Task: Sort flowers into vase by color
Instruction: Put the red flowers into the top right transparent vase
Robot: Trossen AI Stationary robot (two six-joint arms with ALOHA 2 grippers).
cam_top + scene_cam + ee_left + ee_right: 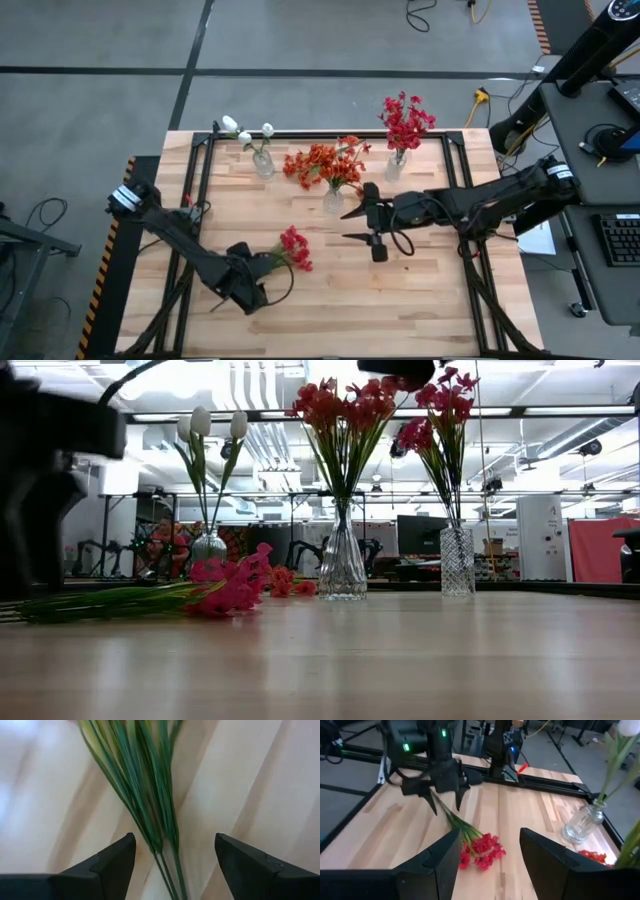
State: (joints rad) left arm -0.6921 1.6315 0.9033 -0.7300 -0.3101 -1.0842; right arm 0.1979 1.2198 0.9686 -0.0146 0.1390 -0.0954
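Green stems (150, 795) btwn open L fingers (107, 865)

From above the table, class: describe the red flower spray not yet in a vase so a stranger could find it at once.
Start at the wooden table and the row of three glass vases along its far side. Nearer, by the left gripper, lies the red flower spray. It lies flat on the wood, green stems between the open fingers; every other bunch but an orange one stands upright.

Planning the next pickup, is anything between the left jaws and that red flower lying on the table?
Nothing visible. The left gripper hangs open directly over the red flower's stems, which run between its jaws.
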